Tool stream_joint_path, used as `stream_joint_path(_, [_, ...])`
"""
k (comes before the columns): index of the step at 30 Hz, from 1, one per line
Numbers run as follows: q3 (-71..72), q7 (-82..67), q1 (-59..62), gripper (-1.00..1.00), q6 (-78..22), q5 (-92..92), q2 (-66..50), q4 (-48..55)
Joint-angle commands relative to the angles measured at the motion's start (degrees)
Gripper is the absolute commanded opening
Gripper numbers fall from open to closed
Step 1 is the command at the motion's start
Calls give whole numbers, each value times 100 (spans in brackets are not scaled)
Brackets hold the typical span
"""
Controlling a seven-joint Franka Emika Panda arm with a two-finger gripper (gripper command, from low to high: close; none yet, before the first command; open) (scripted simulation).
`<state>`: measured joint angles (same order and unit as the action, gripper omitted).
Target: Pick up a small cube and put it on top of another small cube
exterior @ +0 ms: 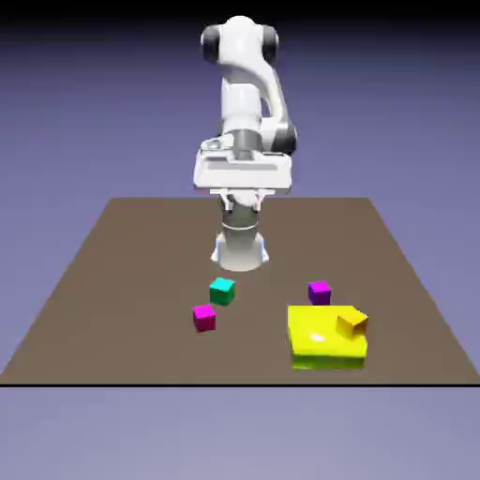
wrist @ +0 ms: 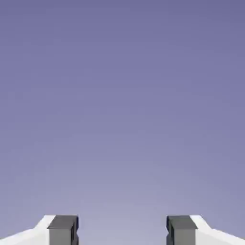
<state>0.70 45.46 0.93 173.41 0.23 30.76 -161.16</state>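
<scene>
Slab (exterior: 323,342), bright yellow, low, rounded edges; near the front edge of the brown table (exterior: 169,253). Orange-yellow cube (exterior: 352,324): tilted, at the slab's right-hand side in the exterior view; whether it rests on top cannot be told. Purple cube (exterior: 320,292): just behind the slab. Magenta cube (exterior: 204,319): left of the slab, well apart. Teal cube (exterior: 222,291): left of the slab, farther back. White gripper (wrist: 122,230): raised behind the slab, fingers wide apart, nothing between them.
</scene>
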Motion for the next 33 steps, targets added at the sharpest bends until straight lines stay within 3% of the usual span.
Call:
stream_joint_path(1, [58, 250, 134, 0, -49, 19, -158, -14])
stream_joint_path(21, [1157, 4976, 2677, 0, -985, 375, -3143, -270])
stream_joint_path(29, [408, 5499, 2107, 0, 368, -364, -4791, 20])
stream_joint_path(30, [408, 5499, 2107, -100, 368, -364, -4791, 20])
stream_joint_path(33, [596, 5367, 2250, -100, 28, -178, -4376, -53])
